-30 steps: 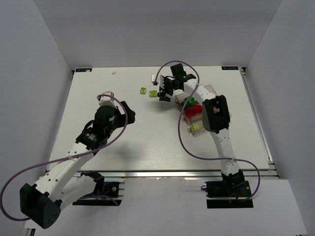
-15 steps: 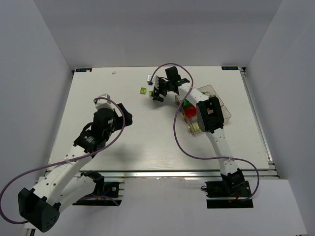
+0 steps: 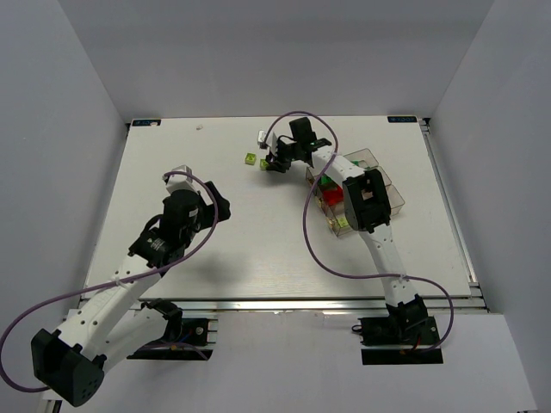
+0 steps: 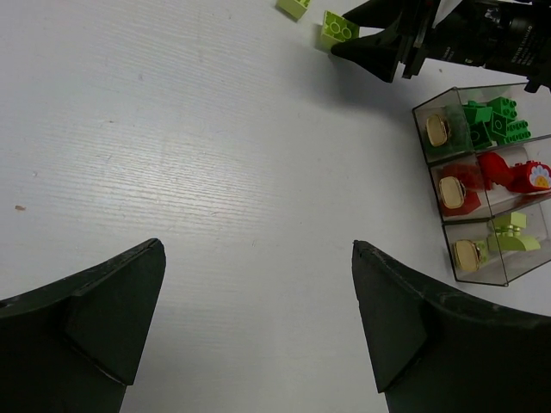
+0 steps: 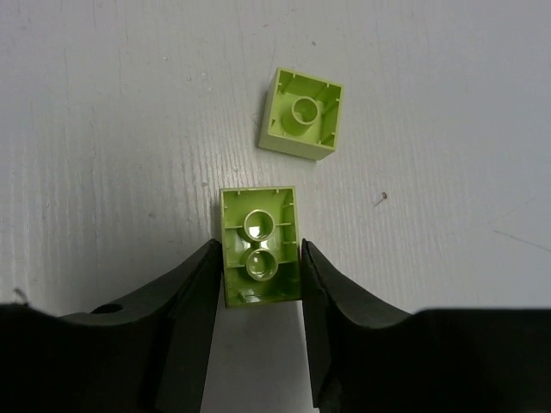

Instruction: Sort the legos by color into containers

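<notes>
White table point(image 3: 258, 249) with two arms bolted at the near edge. The left arm point(image 3: 129, 275) is bent over the left half. The right arm point(image 3: 379, 249) reaches to the far centre.

The containers point(image 3: 392, 200) are a clear stepped tray of three bins on the right half of the table, partly under the right arm's forearm. In the left wrist view the containers point(image 4: 435, 168) hold:
- dark green bricks point(image 4: 495, 120) in the far bin
- red bricks point(image 4: 508, 172) in the middle bin
- lime bricks point(image 4: 508, 232) in the near bin

Left gripper point(image 4: 256, 258): fingers spread wide, nothing between them, only bare table below. It is well apart from the tray and the loose bricks.

Right gripper point(image 5: 258, 262) is down at the table, left of the tray's far end, and clenched on a lime brick point(image 5: 256, 224). The brick sits between the two fingertips, hollow underside up, and a finger point(image 5: 194, 292) presses each long side. Its far end sticks out past the tips. Can't tell whether it is lifted off the table.

Second lime brick point(image 5: 300, 114): square, also underside up, lying on the table just beyond the fingertips. It is slightly right of the held brick, near it but not touching, and outside the grip. In the top view it lies left of the right gripper point(image 3: 274, 163).
</notes>
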Robot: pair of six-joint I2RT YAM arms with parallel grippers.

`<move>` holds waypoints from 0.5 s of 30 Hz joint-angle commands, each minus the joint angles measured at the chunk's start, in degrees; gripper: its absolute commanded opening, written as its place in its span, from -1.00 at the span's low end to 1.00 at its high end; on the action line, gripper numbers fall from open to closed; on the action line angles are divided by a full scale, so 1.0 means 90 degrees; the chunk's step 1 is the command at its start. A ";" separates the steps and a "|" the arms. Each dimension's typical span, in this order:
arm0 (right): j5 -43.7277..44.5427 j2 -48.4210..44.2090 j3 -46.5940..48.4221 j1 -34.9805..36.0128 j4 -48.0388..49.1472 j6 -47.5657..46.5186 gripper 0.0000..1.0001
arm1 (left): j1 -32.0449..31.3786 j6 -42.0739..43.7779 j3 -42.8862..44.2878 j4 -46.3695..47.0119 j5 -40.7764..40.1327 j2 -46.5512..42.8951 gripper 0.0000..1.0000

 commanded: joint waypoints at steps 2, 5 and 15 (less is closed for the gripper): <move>-0.0459 -0.0288 -0.0381 -0.0034 0.0136 -0.0147 -0.27 | 0.0025 -0.0023 0.0087 0.0019 -0.0069 0.0043 0.96; -0.0761 -0.0581 -0.0645 -0.0044 0.0116 -0.0225 -0.38 | 0.0025 -0.0003 0.0155 0.0048 -0.0049 0.0121 0.96; -0.1514 -0.2707 -0.1533 -0.0063 -0.0079 0.0799 -0.64 | 0.0035 0.0046 0.0166 0.0409 0.0116 0.0277 0.96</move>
